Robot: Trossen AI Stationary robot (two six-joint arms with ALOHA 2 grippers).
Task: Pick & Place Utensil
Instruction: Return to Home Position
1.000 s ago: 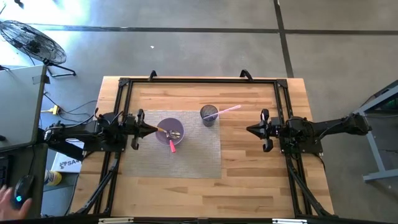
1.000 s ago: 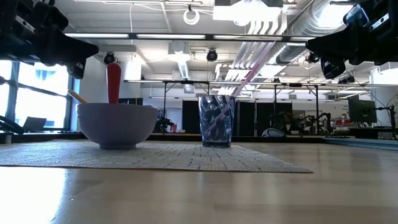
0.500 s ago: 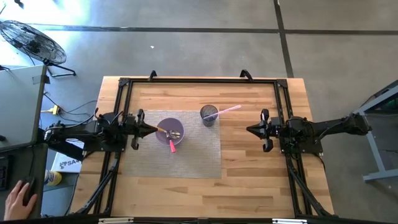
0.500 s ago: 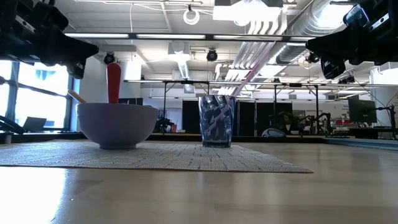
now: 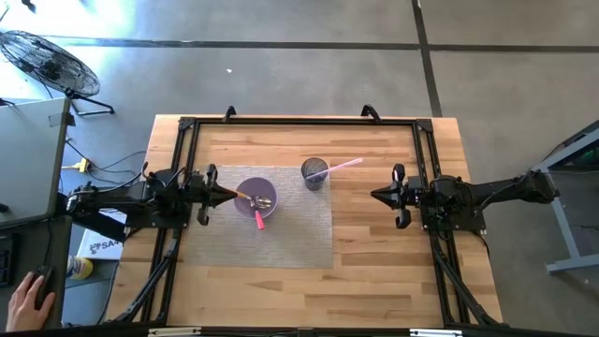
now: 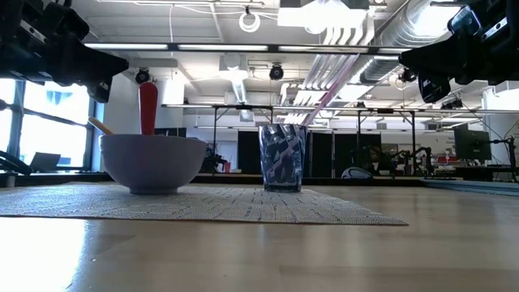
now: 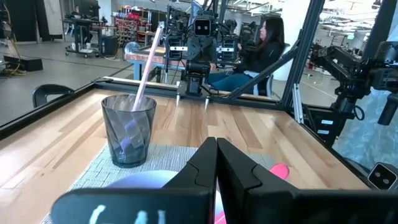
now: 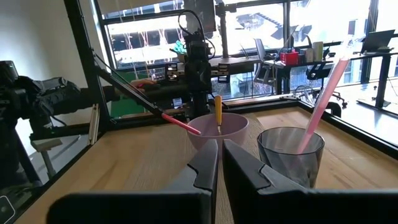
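On the woven mat [image 5: 295,239] at the middle of the table [image 5: 374,262], everything I was asked to sort looks put away. The purple bowl [image 5: 255,198] holds the pink fork [image 5: 258,221], whose handle juts out over the rim, and the yellow spoon [image 5: 245,196], whose handle leans toward my left arm. The blue glass [image 5: 314,172] stands near the bowl but not touching it, with the pink straw [image 5: 344,165] slanting out of it toward my right arm. My left claw [image 5: 229,196] hangs clenched on nothing, tips pressed together, just short of the bowl's rim and higher than it. My right claw [image 5: 374,195] sits well apart from the glass, its fingers drawn almost together and likewise empty. If I had to lift any of these again, I judge the fork and spoon to be light, stiff and slim, shiny metal with coloured handles that could swivel in a loose pinch. I would take each by the bare handle above the rim and squeeze across its flat faces. The straw looks lighter and thin-walled, so a hard grip could crush it. I would pinch it gently on the length clear of the glass and draw it out along its own slant. Both bowl and glass seem light enough to slide or tip if a utensil drags on them.
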